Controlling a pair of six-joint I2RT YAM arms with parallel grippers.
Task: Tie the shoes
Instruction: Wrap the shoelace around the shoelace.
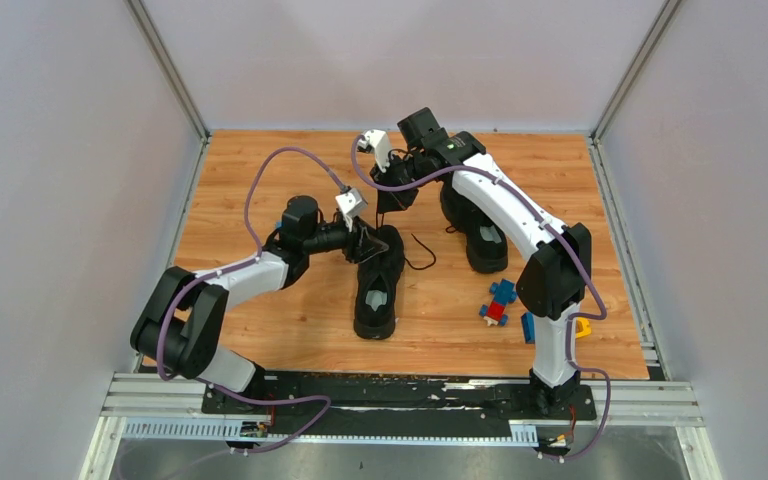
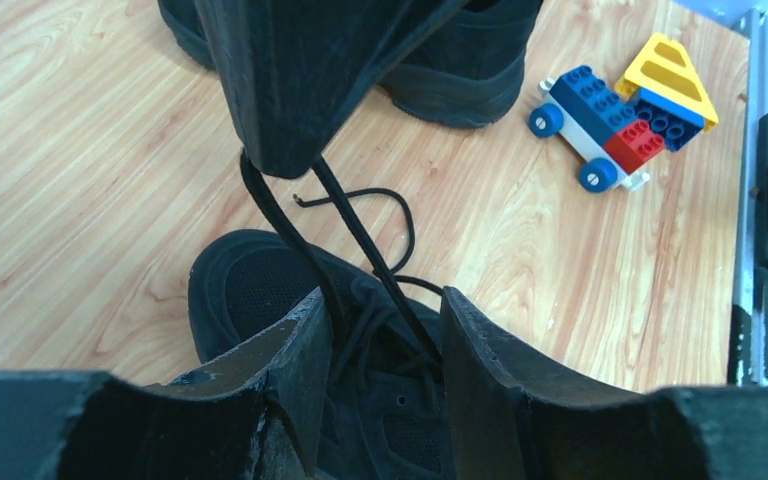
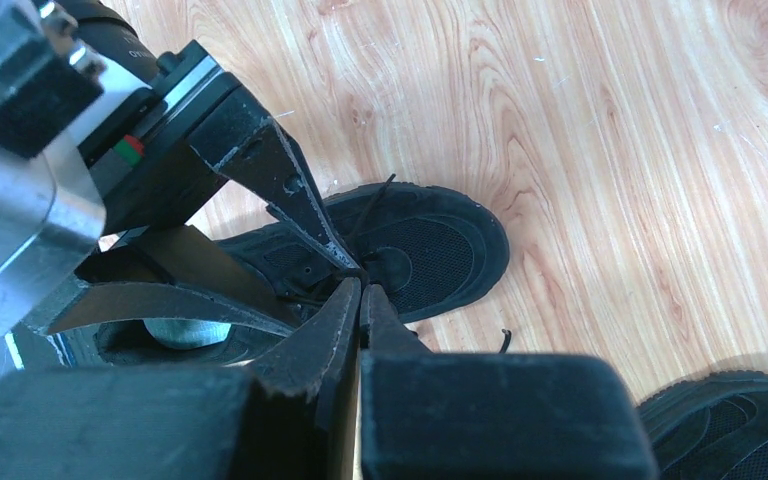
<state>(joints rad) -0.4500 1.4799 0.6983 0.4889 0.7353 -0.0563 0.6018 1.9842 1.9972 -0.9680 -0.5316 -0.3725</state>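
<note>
Near all-black low-top fabric sneaker (image 1: 377,290) sits mid wooden table (image 1: 260,200), toe pointing away from the arm bases. Second black sneaker (image 1: 482,240) is further back right, apart.

Right end effector (image 3: 362,292) is pinched fully closed on the thin black laces (image 2: 363,240) — two strands run taut up from the near sneaker.

Left end effector (image 2: 382,305) is roughly half-open, fingers straddling both strands — gripping nothing.

Blue-red-yellow toy blocks (image 2: 625,110) lie to the right.

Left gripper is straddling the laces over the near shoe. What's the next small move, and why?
Probably close the left gripper on the laces. Both strands run taut from the shut right gripper down between its open fingers to the shoe, so they look lined up for a pinch.
</note>
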